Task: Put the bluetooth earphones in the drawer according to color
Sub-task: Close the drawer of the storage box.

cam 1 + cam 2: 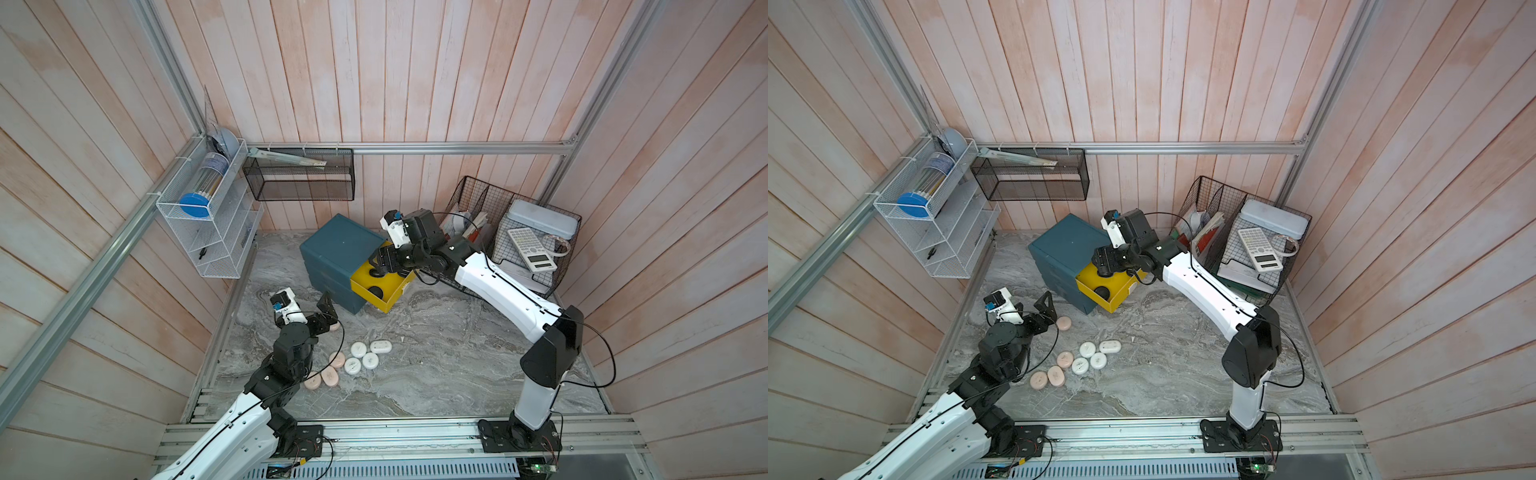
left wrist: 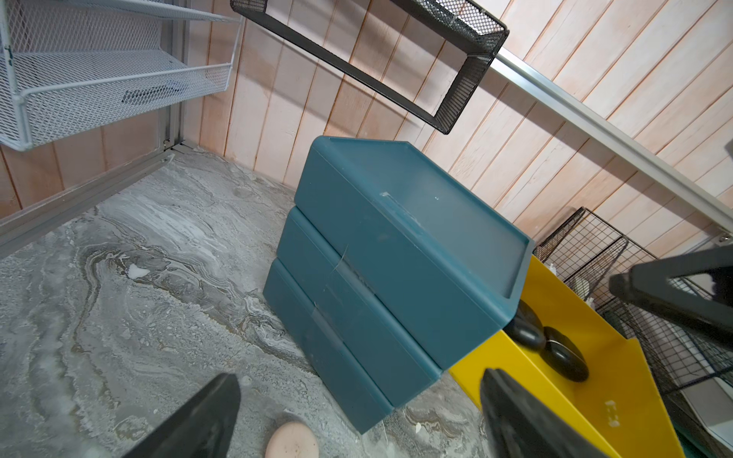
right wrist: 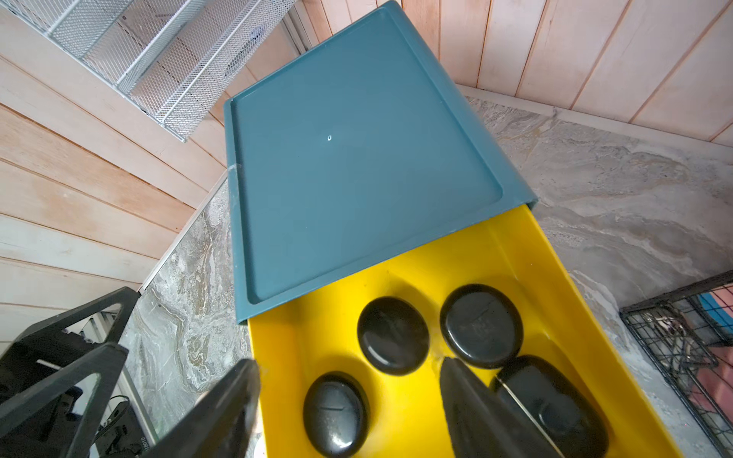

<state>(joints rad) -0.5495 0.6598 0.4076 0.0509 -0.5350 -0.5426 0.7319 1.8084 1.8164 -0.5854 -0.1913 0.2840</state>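
The teal drawer cabinet (image 1: 336, 245) stands at the back, its yellow drawer (image 1: 374, 297) pulled out. Several black earphones lie in the yellow drawer (image 3: 555, 277); one black case (image 3: 335, 412) rests in it below my right gripper (image 3: 349, 363), which hangs open over the drawer, touching nothing. Several white earphones (image 1: 368, 353) and several pink ones (image 1: 329, 375) lie clustered on the marble table. My left gripper (image 2: 359, 376) is open, raised beside the cabinet, over another pink case (image 2: 291, 440).
A black wire basket (image 1: 478, 195) with a calculator (image 1: 530, 249) and a grey box stands at the back right, close to my right arm. A white mesh rack (image 1: 208, 232) hangs on the left wall, a black mesh shelf (image 1: 299, 178) on the rear wall.
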